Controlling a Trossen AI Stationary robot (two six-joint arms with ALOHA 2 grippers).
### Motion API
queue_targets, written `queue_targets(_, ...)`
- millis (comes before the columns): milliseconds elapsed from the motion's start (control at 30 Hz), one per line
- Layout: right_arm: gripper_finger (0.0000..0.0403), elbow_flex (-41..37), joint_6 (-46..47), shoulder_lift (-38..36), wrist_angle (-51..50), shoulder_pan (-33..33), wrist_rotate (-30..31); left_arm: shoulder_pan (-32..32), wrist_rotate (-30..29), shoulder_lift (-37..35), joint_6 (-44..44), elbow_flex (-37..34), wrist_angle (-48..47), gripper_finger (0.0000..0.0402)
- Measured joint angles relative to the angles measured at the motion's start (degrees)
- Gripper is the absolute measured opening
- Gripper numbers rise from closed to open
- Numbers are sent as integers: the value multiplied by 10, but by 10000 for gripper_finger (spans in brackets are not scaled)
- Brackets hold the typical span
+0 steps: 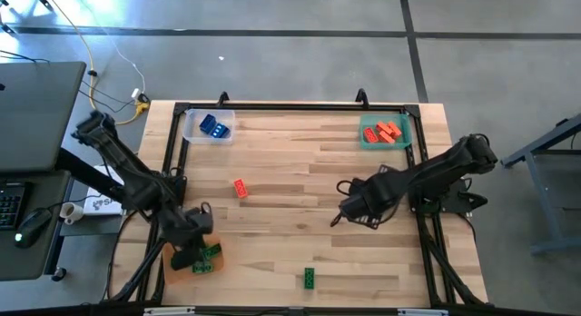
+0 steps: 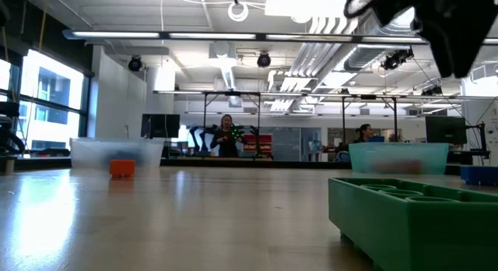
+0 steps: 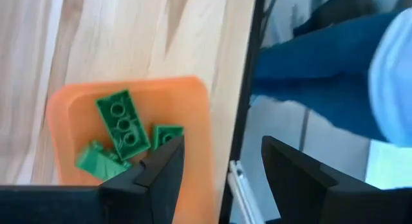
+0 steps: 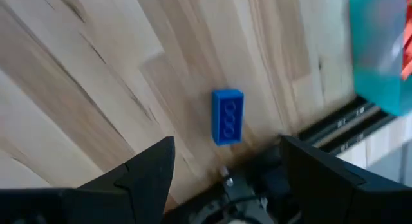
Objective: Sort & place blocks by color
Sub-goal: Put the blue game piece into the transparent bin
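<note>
My left gripper (image 3: 222, 179) is open and empty above the near-left corner, over an orange tray (image 3: 67, 114) that holds three green blocks (image 3: 122, 121). In the high view that tray (image 1: 205, 258) lies partly under the gripper. My right gripper (image 4: 225, 179) is open and hovers over a blue block (image 4: 227, 116) lying flat on the wood, with the fingers well apart from it. In the high view the right gripper (image 1: 345, 207) hides that block. A red-orange block (image 1: 240, 188) and a green block (image 1: 310, 278) lie loose on the table.
A clear tray (image 1: 209, 125) with blue blocks sits at the far left corner. A green tray (image 1: 386, 133) with red-orange blocks sits at the far right corner. A black frame (image 1: 272, 105) edges the table. The low view shows the green block (image 2: 412, 216) close up. People stand far behind.
</note>
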Motion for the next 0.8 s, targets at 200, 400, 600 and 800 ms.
queue_targets(200, 268, -53, -12, 0, 0, -13, -26, 10, -30, -56, -6, 0, 1, 193)
queue_targets(400, 268, -72, -61, 0, -5, -35, -28, 31, -36, -82, 0, 0, 0, 193)
queue_targets(600, 268, -72, -80, -21, -5, -72, 15, 43, -31, -83, 7, 0, 0, 193)
queue_targets(800, 268, -72, -90, -97, -4, -133, 17, 43, -31, -83, 24, 0, 0, 193)
